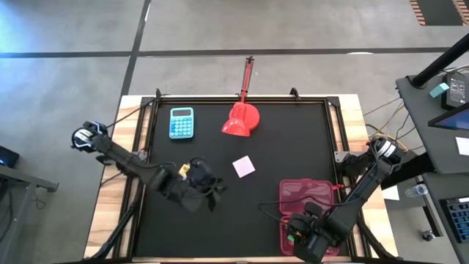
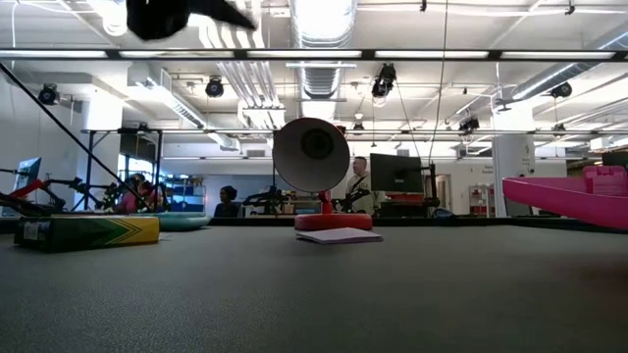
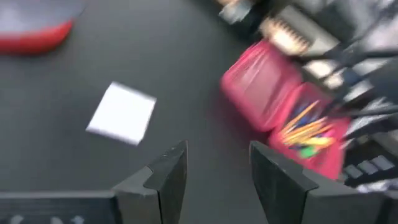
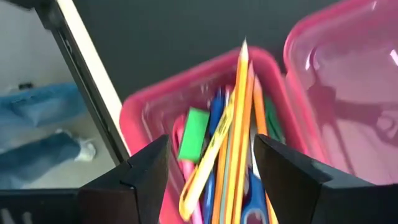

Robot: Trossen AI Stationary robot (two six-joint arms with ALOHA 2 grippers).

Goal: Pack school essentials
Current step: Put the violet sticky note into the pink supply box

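A pink case lies open near the table's right near corner, its lid (image 1: 304, 192) flat on the table. Its tray (image 4: 140, 118) holds orange and yellow pencils (image 4: 239, 124), a green pen, pink and blue pens and blue-handled scissors (image 4: 252, 202). My right gripper (image 4: 211, 180) hovers open over that tray (image 1: 289, 236). My left gripper (image 1: 209, 183) is open, raised above the table left of centre, and holds nothing (image 3: 214, 155). The pale pink note pad (image 1: 244, 166) lies flat mid-table (image 3: 121, 113). The yellow-green crayon box (image 2: 83, 230) lies flat, partly hidden under my left arm (image 1: 183, 170).
A light-blue calculator (image 1: 182, 122) lies at the far left. A red domed lamp (image 1: 242, 121) stands at the far middle, its stick reaching past the far edge. A black frame (image 1: 331, 139) rims the mat. Open mat lies between the note pad and the case.
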